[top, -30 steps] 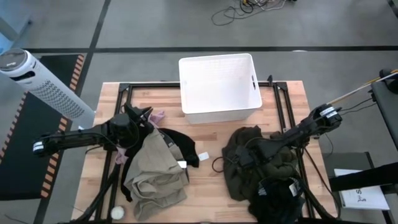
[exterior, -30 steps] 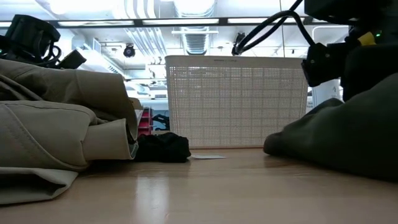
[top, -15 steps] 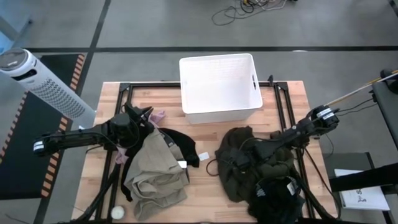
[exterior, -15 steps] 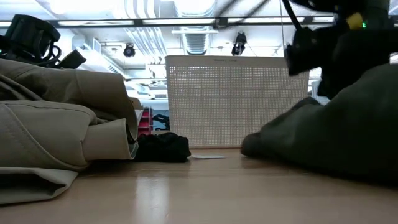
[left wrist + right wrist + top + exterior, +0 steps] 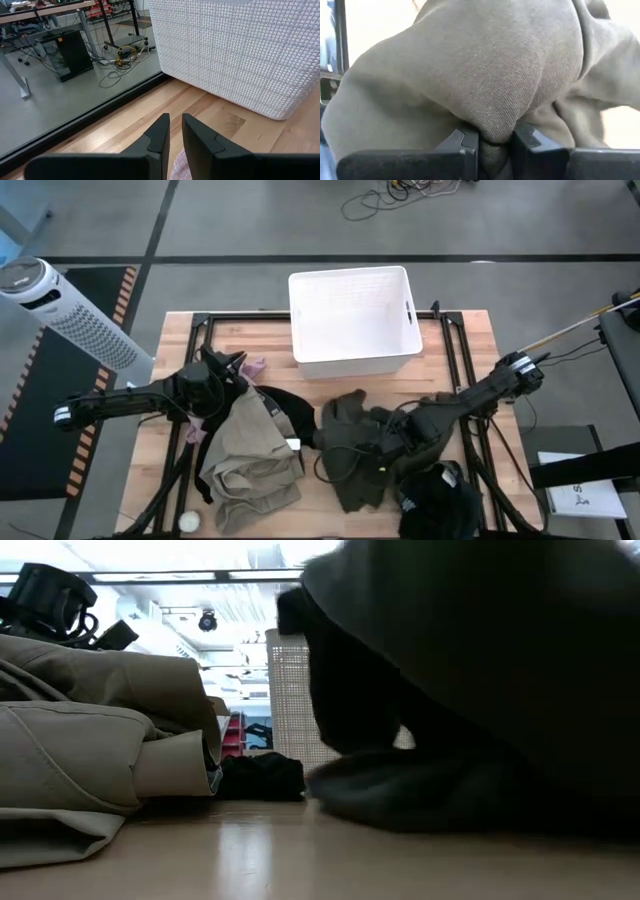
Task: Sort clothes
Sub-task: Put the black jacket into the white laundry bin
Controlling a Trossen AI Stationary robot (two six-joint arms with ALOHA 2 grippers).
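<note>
The olive-green garment [image 5: 350, 425] lies bunched in the middle of the table and fills the right of the low view [image 5: 480, 670]. My right gripper [image 5: 388, 444] is shut on it. To the left lie the beige garment [image 5: 245, 455], the black one [image 5: 292, 410] and the pale pink one [image 5: 255, 367]. The dark navy garment [image 5: 437, 498] lies at the near right. My left gripper [image 5: 174, 125] is shut, hovering by the pink cloth [image 5: 179, 167] and facing the white basket [image 5: 352, 320]. My right gripper pinches a raised fold of the olive garment [image 5: 495, 135] between its two fingers [image 5: 465, 142]. The cloth bulges out over the fingertips. The garment's near part [image 5: 420, 795] rests on the table, and the rest is lifted by the hold.
The white basket [image 5: 240, 55] stands at the far middle of the table. A small white tag [image 5: 327, 430] lies on the wood beside the black garment. A white disc [image 5: 188, 522] sits at the near left corner. A fan tower [image 5: 60, 310] stands off the table's left.
My right gripper has moved toward the table's left edge, dragging the olive garment with it. The garment has slid from the right side to the middle and bunched up higher.
</note>
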